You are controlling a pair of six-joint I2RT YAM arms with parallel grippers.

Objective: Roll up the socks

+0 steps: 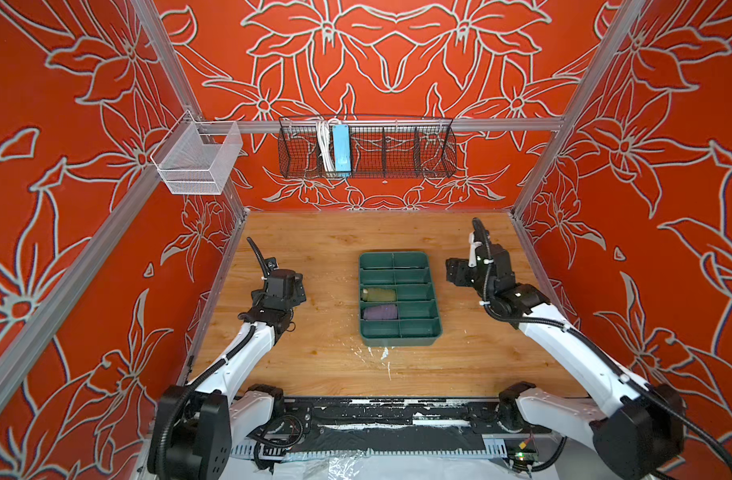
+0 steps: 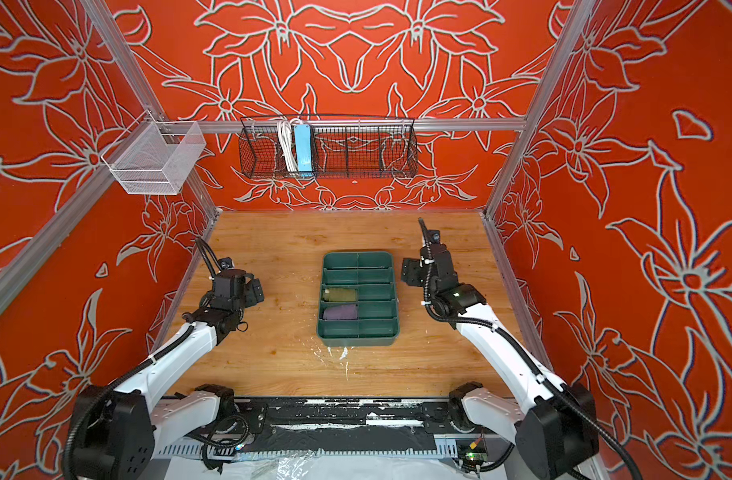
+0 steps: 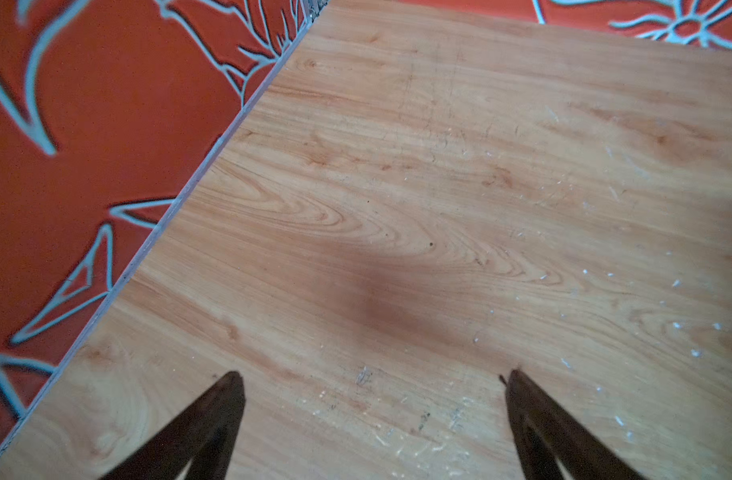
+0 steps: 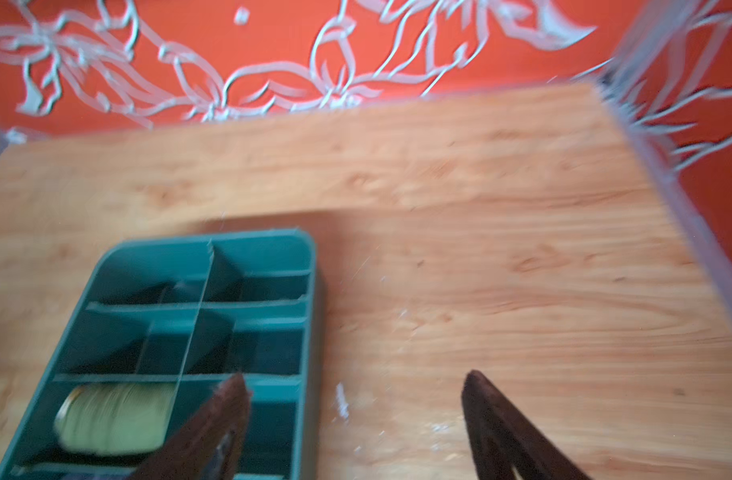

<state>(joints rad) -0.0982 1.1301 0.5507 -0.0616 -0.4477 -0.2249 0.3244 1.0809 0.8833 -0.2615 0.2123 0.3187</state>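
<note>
Two rolled socks lie in left-hand compartments of the dark green divided tray (image 1: 434,299) at the table's middle, seen in both top views. The olive green sock (image 1: 380,295) sits just behind the purple sock (image 1: 380,312). My right gripper (image 1: 455,272) hovers right of the tray's far half. In the right wrist view its fingers stand wide apart with nothing between them, and that gripper (image 4: 354,378) is over bare wood right of the tray, with the olive sock (image 4: 115,419) blurred beside it. My left gripper (image 1: 298,291) stays left of the tray. In its wrist view the left gripper (image 3: 372,376) is open over bare wood.
A black wire basket (image 1: 397,149) on the back wall holds a blue power strip (image 1: 340,149) and white cable. A white mesh basket (image 1: 198,160) hangs on the left frame rail. Red patterned walls close the wooden table (image 1: 314,249) on three sides.
</note>
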